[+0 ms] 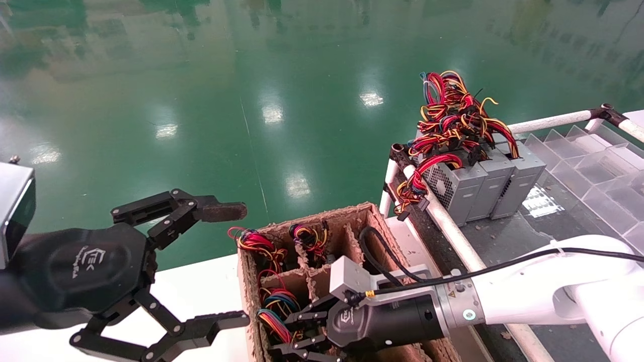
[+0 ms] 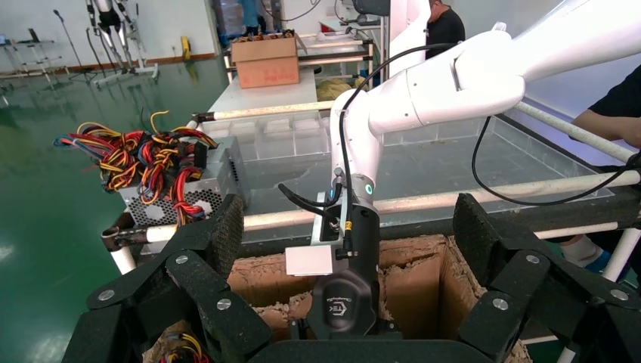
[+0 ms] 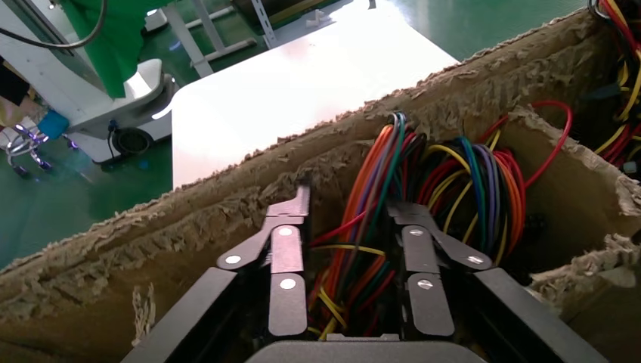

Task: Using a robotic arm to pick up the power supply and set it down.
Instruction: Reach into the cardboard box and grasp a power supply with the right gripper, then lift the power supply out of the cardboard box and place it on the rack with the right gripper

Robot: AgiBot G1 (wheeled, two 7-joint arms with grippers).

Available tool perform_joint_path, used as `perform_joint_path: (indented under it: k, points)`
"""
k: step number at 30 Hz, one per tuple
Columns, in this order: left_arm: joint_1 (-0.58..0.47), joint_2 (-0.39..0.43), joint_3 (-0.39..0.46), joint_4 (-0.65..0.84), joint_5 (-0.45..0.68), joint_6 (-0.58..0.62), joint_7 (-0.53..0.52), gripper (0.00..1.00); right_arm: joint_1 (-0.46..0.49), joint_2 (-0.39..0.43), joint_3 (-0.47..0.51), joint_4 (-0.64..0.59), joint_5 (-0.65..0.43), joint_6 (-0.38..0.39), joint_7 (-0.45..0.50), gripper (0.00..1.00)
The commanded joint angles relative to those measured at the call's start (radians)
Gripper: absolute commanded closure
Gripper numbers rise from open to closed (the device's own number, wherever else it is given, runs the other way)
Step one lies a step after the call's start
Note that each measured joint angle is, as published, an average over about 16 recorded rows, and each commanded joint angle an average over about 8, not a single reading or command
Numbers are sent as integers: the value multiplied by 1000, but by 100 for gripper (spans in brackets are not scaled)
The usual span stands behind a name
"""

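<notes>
Pick-up step, judging by the pose: robotic arm [image 1: 533,296] reaching from the right into the divided cardboard box [image 1: 352,221], right gripper [image 1: 297,332] low in a near compartment. Jaws parted around a bundle of coloured wires [image 3: 363,249], not yet clenched on anything. Power supply [image 1: 274,306] sunk in that compartment, only its wires showing. Next move probably calls for finishing the close at this depth. Other compartments hold more wired units; 1 beside the arm looks bare. 3 grey units [image 1: 485,183] upright on the rack. Left gripper [image 1: 166,271] idle beside the box, jaws released.
</notes>
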Motion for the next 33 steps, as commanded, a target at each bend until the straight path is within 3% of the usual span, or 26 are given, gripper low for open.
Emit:
perform_joint_path:
  k: [1, 20, 33]
  points:
    - [0, 0, 0, 0, 0, 0, 0, 0, 1, -1, -6, -5, 1, 2, -9, 100]
    - [0, 0, 0, 0, 0, 0, 0, 0, -12, 23, -15, -16, 87, -11, -36, 100]
    - [0, 0, 1, 0, 0, 0, 0, 0, -58, 164, 16, 179, 295, -15, 4, 100]
